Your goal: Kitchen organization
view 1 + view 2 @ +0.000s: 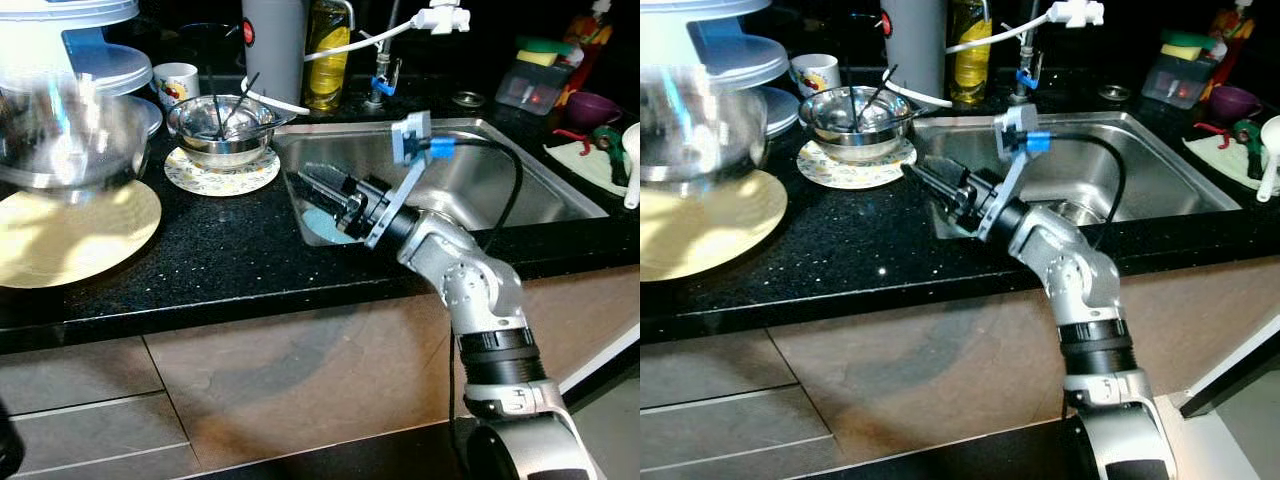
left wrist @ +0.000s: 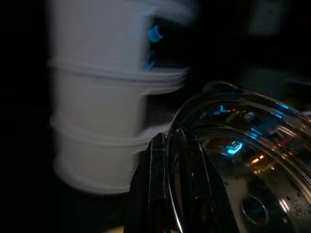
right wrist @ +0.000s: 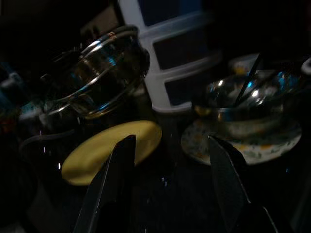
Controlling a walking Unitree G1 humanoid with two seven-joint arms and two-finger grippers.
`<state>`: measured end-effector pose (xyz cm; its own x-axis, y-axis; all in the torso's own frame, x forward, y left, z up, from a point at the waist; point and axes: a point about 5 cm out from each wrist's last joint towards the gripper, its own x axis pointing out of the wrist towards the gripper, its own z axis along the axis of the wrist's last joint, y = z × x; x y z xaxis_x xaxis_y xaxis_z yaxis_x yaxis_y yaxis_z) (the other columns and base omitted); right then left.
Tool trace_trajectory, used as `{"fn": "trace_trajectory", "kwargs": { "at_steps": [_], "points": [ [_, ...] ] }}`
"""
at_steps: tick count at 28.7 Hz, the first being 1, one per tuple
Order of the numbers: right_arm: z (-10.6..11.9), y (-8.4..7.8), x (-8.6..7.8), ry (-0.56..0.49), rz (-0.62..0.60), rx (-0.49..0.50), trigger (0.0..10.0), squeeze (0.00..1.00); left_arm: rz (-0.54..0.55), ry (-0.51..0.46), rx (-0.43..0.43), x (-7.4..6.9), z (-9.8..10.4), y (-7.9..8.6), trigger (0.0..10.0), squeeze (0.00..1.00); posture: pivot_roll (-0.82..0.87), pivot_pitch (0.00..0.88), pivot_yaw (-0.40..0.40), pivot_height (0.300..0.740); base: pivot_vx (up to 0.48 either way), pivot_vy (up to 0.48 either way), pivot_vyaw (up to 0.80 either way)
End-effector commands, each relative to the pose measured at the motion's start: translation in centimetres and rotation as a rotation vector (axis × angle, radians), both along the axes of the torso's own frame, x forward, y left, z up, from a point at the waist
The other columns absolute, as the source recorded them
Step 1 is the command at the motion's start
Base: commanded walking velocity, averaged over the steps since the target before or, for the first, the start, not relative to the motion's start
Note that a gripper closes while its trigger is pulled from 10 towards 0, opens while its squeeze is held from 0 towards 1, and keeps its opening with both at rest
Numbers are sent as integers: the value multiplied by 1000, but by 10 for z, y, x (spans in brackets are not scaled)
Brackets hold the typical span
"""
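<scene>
A black speckled counter (image 1: 230,250) runs across the scene, with a steel sink (image 1: 520,180) sunk into it on the robot's right; at the far left stands a white plastic drawer unit (image 1: 70,40), and in front of it a large steel bowl (image 1: 70,135) is lifted off the counter and tilted, blurred in the head views, above a flat round yellow mat (image 1: 70,230); the left gripper (image 2: 175,160) has its black fingers closed over that bowl's rim, one finger inside and one outside (the wrist view shows the rim running between them). The right arm reaches over the left corner of the sink, and the right gripper (image 3: 170,184) hangs there with its two fingers spread wide and nothing between them, pointing toward the counter; something pale blue (image 1: 322,222) lies in the sink below it, too hidden to name. Behind, near the sink's back left corner, a smaller steel bowl (image 1: 220,125) with dark utensils in it sits on a patterned plate (image 1: 222,172); a grey cylinder (image 1: 272,45) and a yellow bottle (image 1: 327,50) stand at the back beside the tap (image 1: 382,75), and a small printed mug (image 1: 176,82) sits left of the smaller bowl.
</scene>
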<state>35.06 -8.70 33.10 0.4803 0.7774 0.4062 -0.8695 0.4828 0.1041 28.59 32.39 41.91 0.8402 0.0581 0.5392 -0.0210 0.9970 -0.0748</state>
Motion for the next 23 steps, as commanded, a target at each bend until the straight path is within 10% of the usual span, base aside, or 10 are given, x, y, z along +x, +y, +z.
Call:
{"fn": "trace_trajectory", "kwargs": {
  "at_steps": [1,10,11,12,13,23],
  "points": [
    [1,-1,1,17,0,19,10000,0,-46,-31,19,-1,2,-7,0,0,36,163,-35,740,0,0,0],
    [15,-9,1,42,-5,140,10000,0,-201,-141,135,4,9,-50,0,0,31,147,-25,740,0,0,0],
    [16,-10,1,58,-5,164,10000,714,-183,-154,188,8,6,-61,0,0,28,146,-23,740,0,0,0],
    [16,-10,1,58,-5,164,10000,714,-183,-154,188,8,6,-61,0,0,28,146,-23,740,0,0,0],
    [17,-11,0,70,-7,179,10000,1000,-174,-170,219,11,3,-70,0,0,25,146,-22,740,0,0,0],
    [16,-10,5,158,-71,162,10000,1000,-261,-272,294,21,-9,-127,0,0,18,155,-17,740,0,0,0]
  ]
}}
